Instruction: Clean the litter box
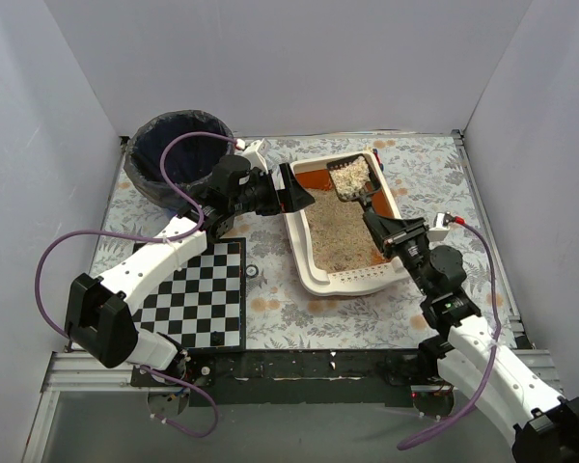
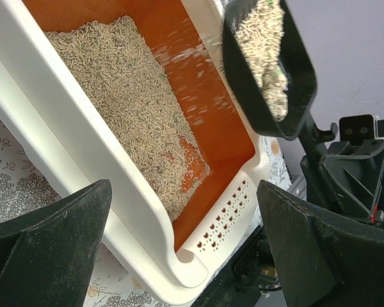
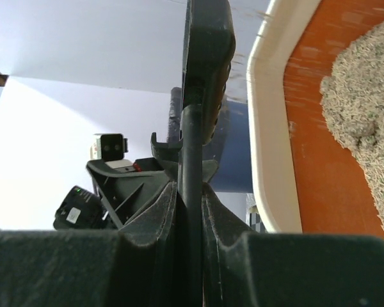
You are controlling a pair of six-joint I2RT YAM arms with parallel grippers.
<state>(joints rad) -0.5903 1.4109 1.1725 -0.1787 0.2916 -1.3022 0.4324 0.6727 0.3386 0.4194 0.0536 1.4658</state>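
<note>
You have the litter box (image 1: 352,281) mid-table (image 1: 434,183), the bin (image 1: 145,178) behind it to the left, the checkerboard mat (image 1: 198,294) before the bin, the left gripper (image 1: 294,198) just beside the box's left wall, and the scoop (image 1: 347,178), gripped by the right gripper (image 1: 376,220), over the box's far end.

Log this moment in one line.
right claw: shut on litter scoop, loaded, held over litter box far end | left claw: open at box's left rim | bagged bin: far left

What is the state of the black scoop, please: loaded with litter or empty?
Loaded. The scoop carries a heap of beige litter above the litter box, clamped in the right gripper.
</note>
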